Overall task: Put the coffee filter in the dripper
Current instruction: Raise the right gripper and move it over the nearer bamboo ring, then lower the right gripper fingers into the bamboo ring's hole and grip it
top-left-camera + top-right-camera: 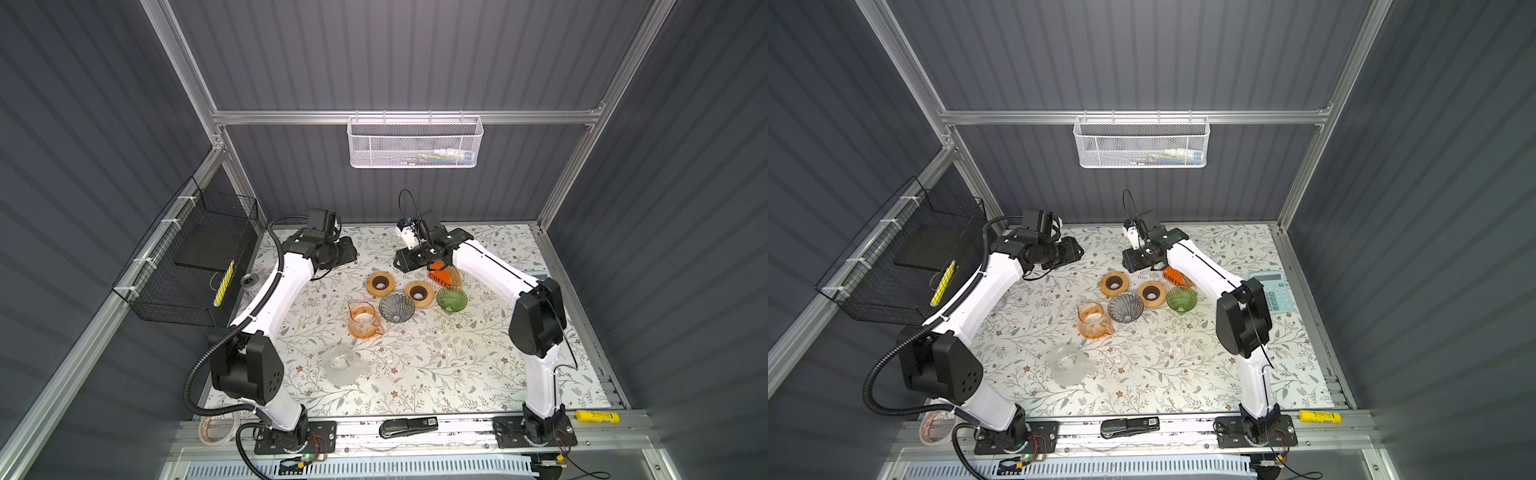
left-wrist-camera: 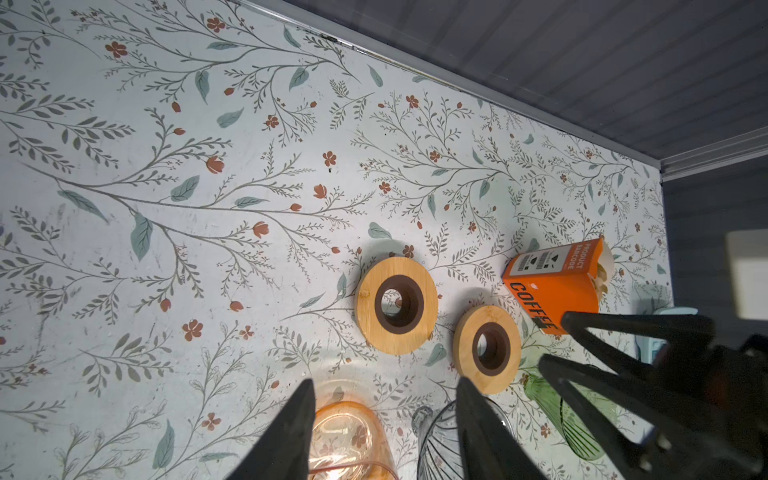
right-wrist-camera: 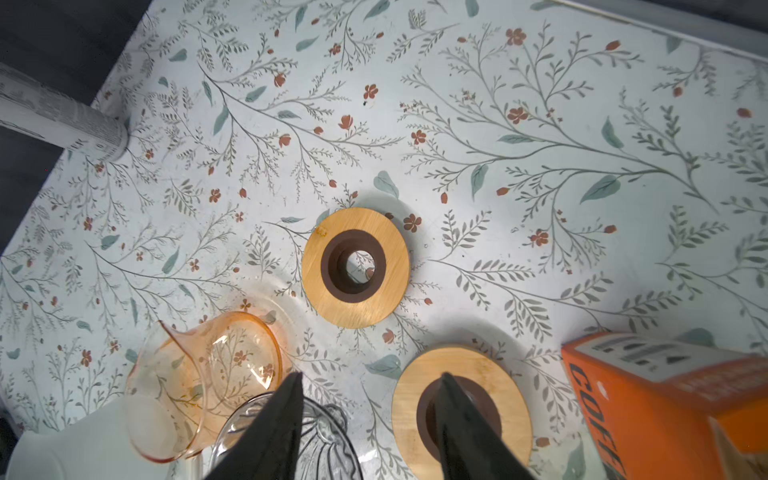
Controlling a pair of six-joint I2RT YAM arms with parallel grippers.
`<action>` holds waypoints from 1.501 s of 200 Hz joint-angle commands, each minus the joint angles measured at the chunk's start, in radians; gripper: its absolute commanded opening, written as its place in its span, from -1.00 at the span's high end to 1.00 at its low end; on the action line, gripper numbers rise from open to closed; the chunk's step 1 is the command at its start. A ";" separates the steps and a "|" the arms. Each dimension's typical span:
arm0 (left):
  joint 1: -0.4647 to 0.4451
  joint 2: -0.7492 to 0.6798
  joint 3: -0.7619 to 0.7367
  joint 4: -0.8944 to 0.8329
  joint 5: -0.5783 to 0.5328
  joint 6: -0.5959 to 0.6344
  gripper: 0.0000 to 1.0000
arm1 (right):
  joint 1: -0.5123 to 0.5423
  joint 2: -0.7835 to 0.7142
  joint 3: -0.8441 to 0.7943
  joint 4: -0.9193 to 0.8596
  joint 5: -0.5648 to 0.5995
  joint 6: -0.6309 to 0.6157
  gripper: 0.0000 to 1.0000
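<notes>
An orange COFFEE box (image 1: pixel 441 275) lies on its side at the back of the floral table, and pale coffee filter edges (image 2: pixel 603 270) show in its open end. A grey glass dripper (image 1: pixel 397 306) and a green glass dripper (image 1: pixel 451 299) stand in front of it, seen in both top views (image 1: pixel 1125 306) (image 1: pixel 1181 298). My right gripper (image 1: pixel 400 262) hovers just left of the box, open and empty (image 3: pixel 372 378). My left gripper (image 1: pixel 347 251) hangs further left, also open with nothing between its fingers (image 2: pixel 384 384).
Two wooden rings (image 1: pixel 382 284) (image 1: pixel 419 294) lie by the drippers. An orange glass carafe (image 1: pixel 365 319) and a clear one (image 1: pixel 343 365) stand nearer the front. A calculator (image 1: pixel 1273 291) is at the right, and a stapler (image 1: pixel 409 427) and a yellow marker (image 1: pixel 596 415) lie on the front rail.
</notes>
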 commanded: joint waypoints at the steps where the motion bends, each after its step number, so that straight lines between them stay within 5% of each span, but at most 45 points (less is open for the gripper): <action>1: 0.008 -0.008 -0.017 0.006 -0.013 -0.039 -0.08 | 0.000 0.044 0.042 -0.031 -0.009 -0.034 -0.07; 168: 0.008 -0.143 -0.101 0.041 0.096 -0.027 -0.08 | 0.025 0.320 0.270 -0.103 0.057 0.007 -0.31; 300: 0.008 -0.216 -0.167 0.013 0.083 -0.021 -0.10 | 0.048 0.446 0.372 -0.117 0.091 0.025 -0.25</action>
